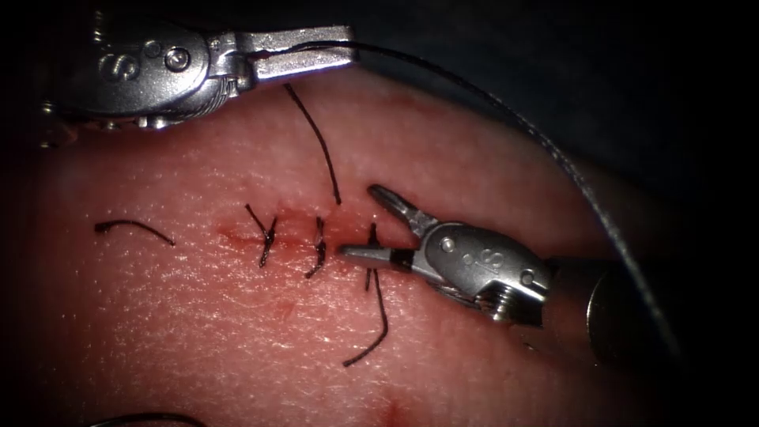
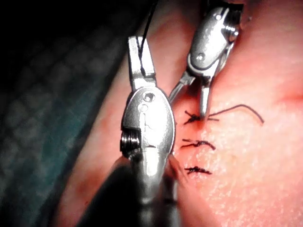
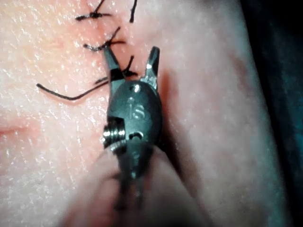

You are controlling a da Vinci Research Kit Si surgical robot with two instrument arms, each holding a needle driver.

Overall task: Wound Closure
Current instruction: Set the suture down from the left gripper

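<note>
My left tool [image 1: 348, 51] is at the upper left over the tissue's [image 1: 237, 340] far edge, jaws shut on the thread [image 1: 553, 150], which arcs away right and down. Its shut jaws on the thread also show in the left wrist view [image 2: 140, 47]. A dark strand [image 1: 316, 142] hangs from there down to the cut [image 1: 237, 235]. My right tool [image 1: 357, 221] is at the cut's right end, jaws open, straddling the rightmost stitch [image 1: 371, 235] and holding nothing. In the right wrist view its open jaws [image 3: 131, 52] flank that stitch [image 3: 125, 71].
Two more stitches [image 1: 269, 237] [image 1: 319, 249] cross the cut to the left. A thread tail [image 1: 371, 332] curls down from the rightmost stitch. A cut end of thread [image 1: 130, 228] lies loose at the left. Red fluid [image 1: 229, 234] lines the cut.
</note>
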